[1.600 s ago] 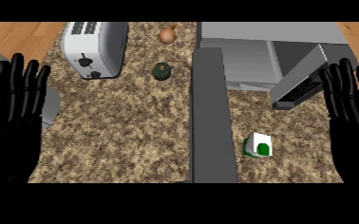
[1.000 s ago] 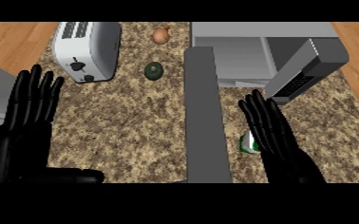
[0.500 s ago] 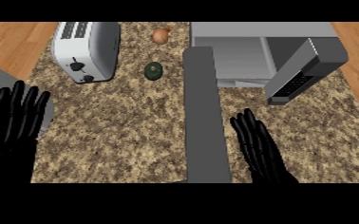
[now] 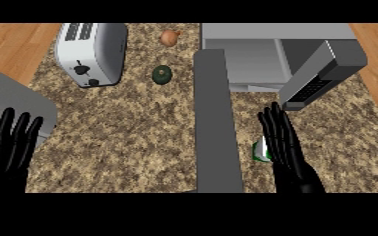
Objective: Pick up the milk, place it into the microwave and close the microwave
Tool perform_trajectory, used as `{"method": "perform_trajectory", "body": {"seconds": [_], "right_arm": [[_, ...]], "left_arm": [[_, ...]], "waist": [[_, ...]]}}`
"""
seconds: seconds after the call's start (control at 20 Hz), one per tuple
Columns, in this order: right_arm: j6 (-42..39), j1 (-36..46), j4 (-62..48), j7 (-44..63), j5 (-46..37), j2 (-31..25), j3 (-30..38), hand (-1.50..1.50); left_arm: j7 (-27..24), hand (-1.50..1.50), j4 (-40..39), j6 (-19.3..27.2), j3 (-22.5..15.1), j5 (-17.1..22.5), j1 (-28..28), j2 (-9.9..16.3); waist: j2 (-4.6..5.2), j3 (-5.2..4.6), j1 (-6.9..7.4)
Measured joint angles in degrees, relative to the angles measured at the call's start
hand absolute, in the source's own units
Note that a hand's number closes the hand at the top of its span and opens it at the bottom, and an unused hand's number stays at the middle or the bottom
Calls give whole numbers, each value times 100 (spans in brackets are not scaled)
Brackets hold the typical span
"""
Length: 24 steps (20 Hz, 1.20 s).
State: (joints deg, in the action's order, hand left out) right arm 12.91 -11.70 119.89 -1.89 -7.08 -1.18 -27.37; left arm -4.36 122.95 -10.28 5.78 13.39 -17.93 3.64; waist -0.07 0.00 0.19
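- Step in hand: the reach for the milk (image 4: 258, 150) — not yet grasped.
- The right hand (image 4: 284, 147) is over the carton, fingers straight, holding nothing; the left hand (image 4: 18, 141) rests open at the left edge.
- The milk sits on the counter (image 4: 133, 130), mostly hidden — its long axis and facing can't be told.
- Next, the fingers must curl round it, then lift it toward the open microwave (image 4: 273, 55).

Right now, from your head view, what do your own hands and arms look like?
Both hands are plain glossy black, with long slender fingers and a thumb. The right hand shows fully, narrowing to a black wrist at the lower edge. The left hand shows at the left edge. No grey forearm, cables, markings or sleeves show in this view.
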Motion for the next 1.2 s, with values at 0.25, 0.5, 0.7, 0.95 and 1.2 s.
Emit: {"method": "perform_trajectory", "body": {"seconds": [0.25, 0.5, 0.7, 0.95, 1.2], "right_arm": [[-136, -28, -468, -373, 407, -70, 451, -150], [-261, -31, -1082, -839, 688, -142, 886, -150], [-290, -150, -1384, -1094, 762, -188, 1091, -150], [-503, -309, -2056, -1830, 978, -297, 1488, -150], [-829, -348, -2748, -2419, 1193, -433, 1861, -150]], "left_arm": [[-76, -150, -14, -106, 83, 2, -74, -48], [-118, -150, 156, -277, 88, 37, -365, -103], [-162, -150, 90, -448, 309, 217, -381, -31], [-244, -150, 216, -543, 279, 131, -583, -164], [-378, -150, 155, -669, 305, 90, -651, -220]], "waist": [[-4, 0, -4], [-16, -2, -1], [-16, -4, -6], [-10, -2, -3], [-3, 0, -4]]}}
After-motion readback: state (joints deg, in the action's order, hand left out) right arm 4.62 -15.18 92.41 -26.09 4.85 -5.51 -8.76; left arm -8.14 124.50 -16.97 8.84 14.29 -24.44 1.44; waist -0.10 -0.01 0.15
